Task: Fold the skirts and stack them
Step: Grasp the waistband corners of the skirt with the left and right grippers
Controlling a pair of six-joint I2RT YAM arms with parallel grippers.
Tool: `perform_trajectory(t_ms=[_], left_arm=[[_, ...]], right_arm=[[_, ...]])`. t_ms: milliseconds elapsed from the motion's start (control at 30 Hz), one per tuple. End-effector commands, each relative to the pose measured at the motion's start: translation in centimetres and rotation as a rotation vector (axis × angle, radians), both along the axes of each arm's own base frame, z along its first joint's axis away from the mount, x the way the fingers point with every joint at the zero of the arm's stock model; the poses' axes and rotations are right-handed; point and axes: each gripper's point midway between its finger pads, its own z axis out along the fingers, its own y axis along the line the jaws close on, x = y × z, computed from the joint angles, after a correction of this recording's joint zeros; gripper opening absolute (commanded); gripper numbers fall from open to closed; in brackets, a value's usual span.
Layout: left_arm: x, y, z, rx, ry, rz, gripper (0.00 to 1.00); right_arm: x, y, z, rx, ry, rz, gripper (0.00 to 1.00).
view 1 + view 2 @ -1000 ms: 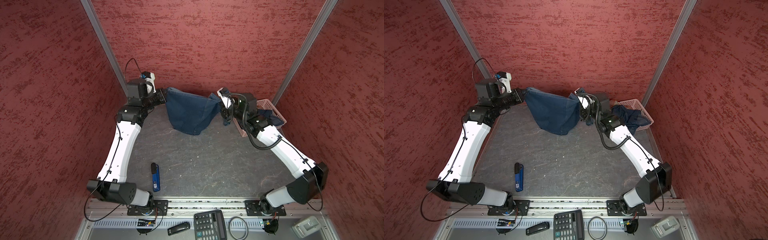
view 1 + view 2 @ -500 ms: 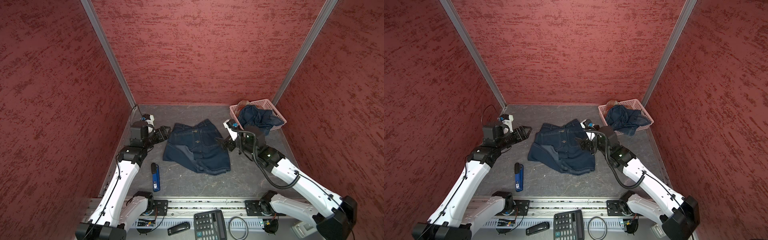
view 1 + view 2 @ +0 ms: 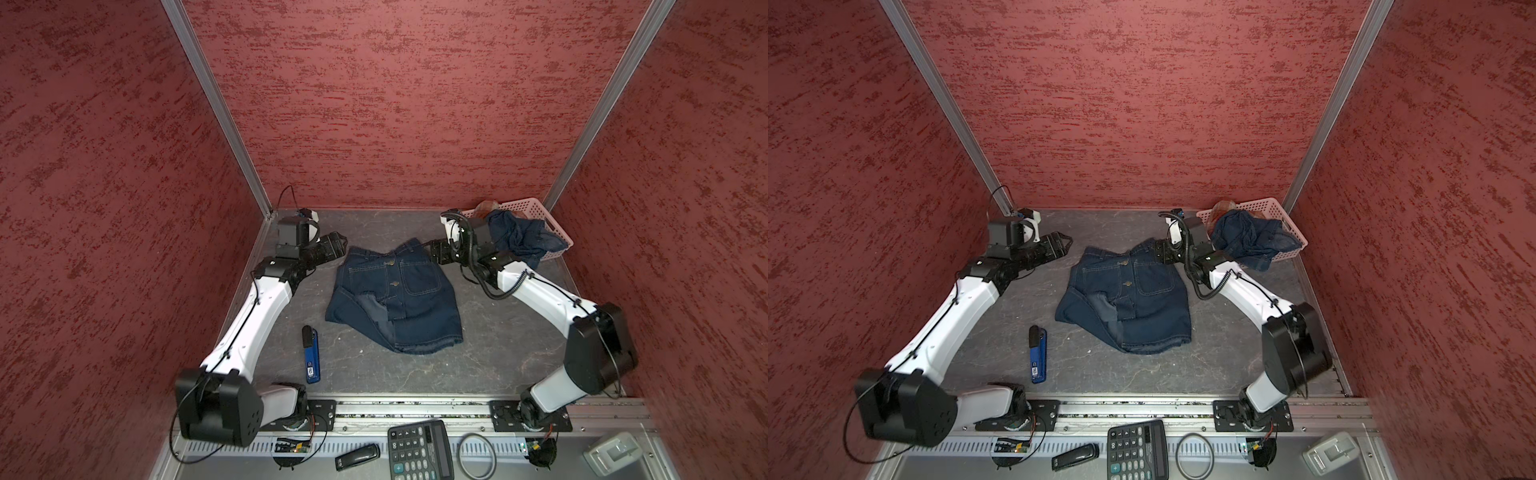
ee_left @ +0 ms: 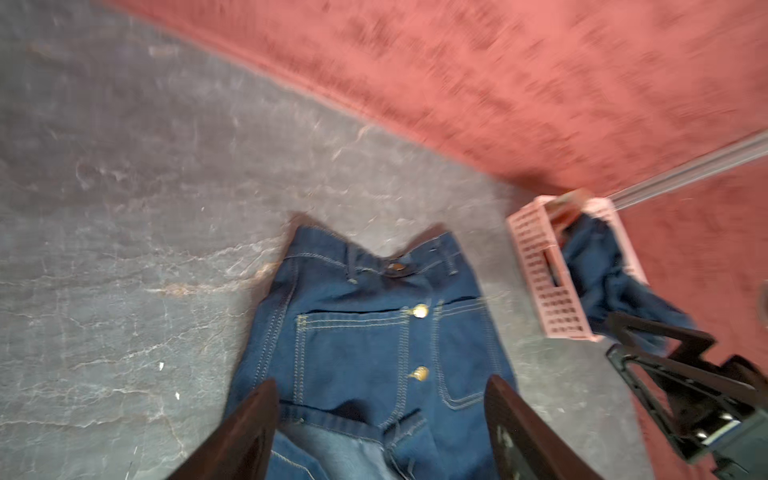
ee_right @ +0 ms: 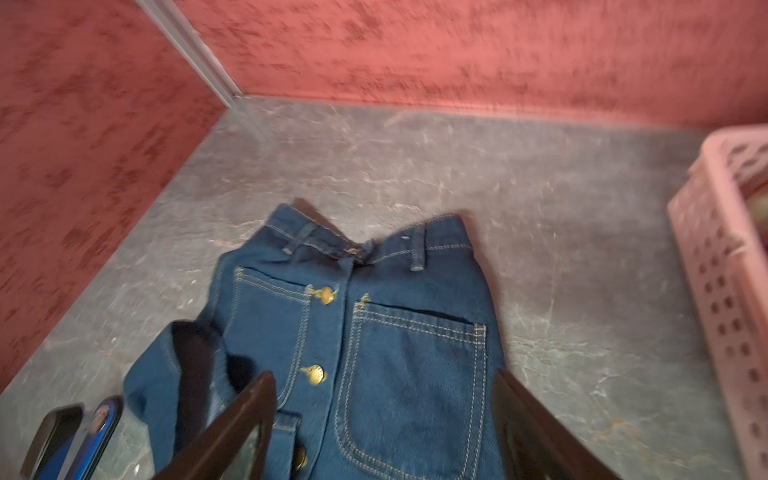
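One dark blue denim skirt (image 3: 395, 299) (image 3: 1129, 299) lies spread on the grey table, buttons and pockets up, with its lower left part folded over. My left gripper (image 3: 338, 243) (image 3: 1065, 243) hovers open just off the waistband's left corner. My right gripper (image 3: 434, 251) (image 3: 1158, 251) stands open at the right corner. Both wrist views look down on the skirt (image 4: 374, 345) (image 5: 407, 353) between empty open jaws (image 4: 381, 380) (image 5: 383, 376). A second denim skirt (image 3: 519, 239) (image 3: 1250, 241) hangs over the basket's front, and a rust-brown cloth (image 3: 486, 206) shows behind it.
The pink perforated basket (image 3: 552, 226) (image 3: 1291, 232) (image 4: 540, 266) (image 5: 715, 249) sits in the far right corner. A blue and black lighter-like object (image 3: 311, 353) (image 3: 1038, 353) lies front left of the skirt. A calculator (image 3: 419, 451) lies below the table's front rail.
A second ago both grippers held the denim skirt up by its waist. They lowered it onto the table, opened and let go, and now sit just off its waist corners.
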Motion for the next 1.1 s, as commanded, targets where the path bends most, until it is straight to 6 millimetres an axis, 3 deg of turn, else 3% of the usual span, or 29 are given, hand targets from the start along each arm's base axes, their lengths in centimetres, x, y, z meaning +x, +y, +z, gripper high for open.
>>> perform_trajectory(t_ms=[0,267,533,867,1067], left_arm=[[1.4,0.0,-2.3,0.099,0.081,0.005,0.79],[6.9,-1.0,-8.6,0.140,0.212,-0.018,0.83],[11.3,-1.7,-13.1,0.116,0.272,-0.064,0.83],[13.1,-1.7,-16.5,0.087,0.332,-0.083,0.80],[12.6,-1.8,-17.9,0.072,0.391,-0.075,0.77]], right_arm=[[1.1,-0.7,-1.7,0.057,0.107,-0.064,0.79],[5.4,-2.2,-6.5,0.035,0.163,-0.082,0.80],[10.4,-1.1,-9.4,0.028,0.145,-0.005,0.79],[14.8,1.4,-12.2,0.086,0.183,0.051,0.78],[14.7,3.3,-14.3,0.080,0.252,0.092,0.76]])
